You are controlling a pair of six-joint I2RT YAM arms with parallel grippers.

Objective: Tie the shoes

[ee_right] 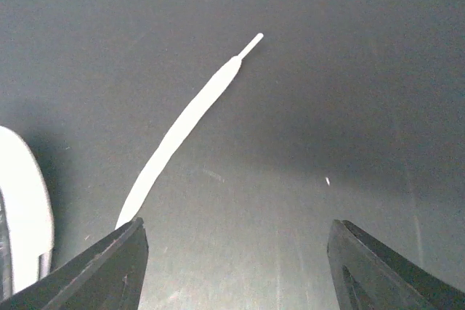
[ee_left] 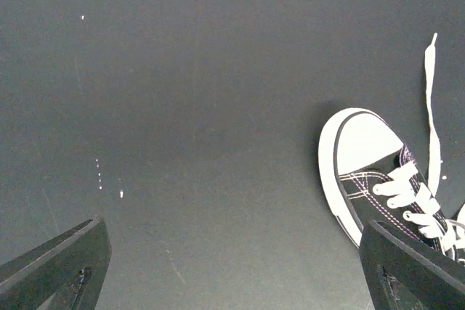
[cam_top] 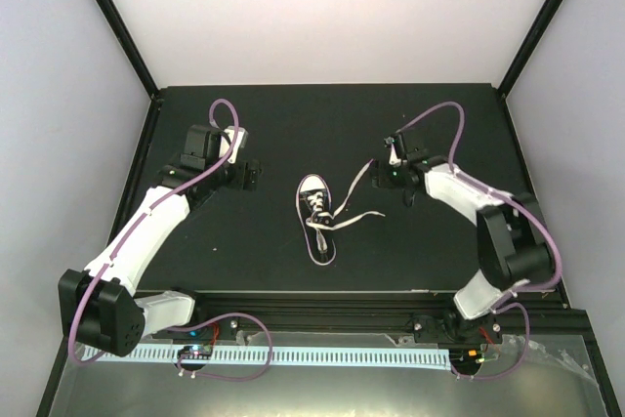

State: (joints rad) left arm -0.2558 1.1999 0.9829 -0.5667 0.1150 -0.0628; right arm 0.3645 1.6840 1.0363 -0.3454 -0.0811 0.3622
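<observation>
Right: small black canvas sneaker with white rubber toe cap (cam_top: 315, 214) sits mid black table (cam_top: 244, 114). Long axis toe toward far edge, heel toward near edge. Untied. Long white lace (ee_right: 185, 121) trails off shoe toward right edge, flat on surface. Right gripper (ee_right: 236, 231) nearer; lace runs away from it, close by one finger, tip ahead. Jaws apart, gripping nothing. Left gripper (ee_left: 232, 226) beside toe, jaws wide, empty. Lace pick-up looks like right arm's job.

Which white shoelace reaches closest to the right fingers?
The lace slanting up the top view, ending beside the right fingers; the other lace lies sideways, farther from them.
</observation>
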